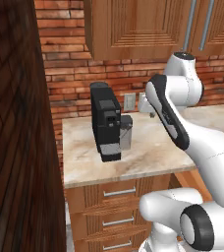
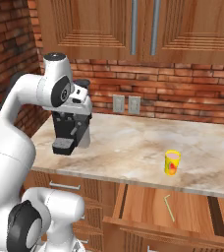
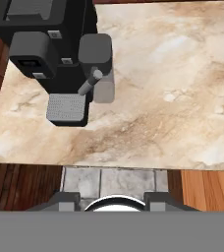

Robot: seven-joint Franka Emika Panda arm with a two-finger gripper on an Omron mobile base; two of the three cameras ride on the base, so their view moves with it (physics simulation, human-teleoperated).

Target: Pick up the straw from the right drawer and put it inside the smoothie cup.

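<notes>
**Straw in open drawer; cup on counter; claw state unclear**

The straw [image 2: 169,207] lies flat on the floor of the open right drawer [image 2: 138,204], apart from its walls. The yellow cup [image 2: 172,162] stands upright on the marble counter [image 2: 133,147], near the front edge above the drawer. The coffee machine [image 2: 72,129] sits at the counter's left end, well apart from the cup. The arm [image 2: 15,142] is raised over that end. The claw's opening cannot be told; nothing is seen held.
</notes>
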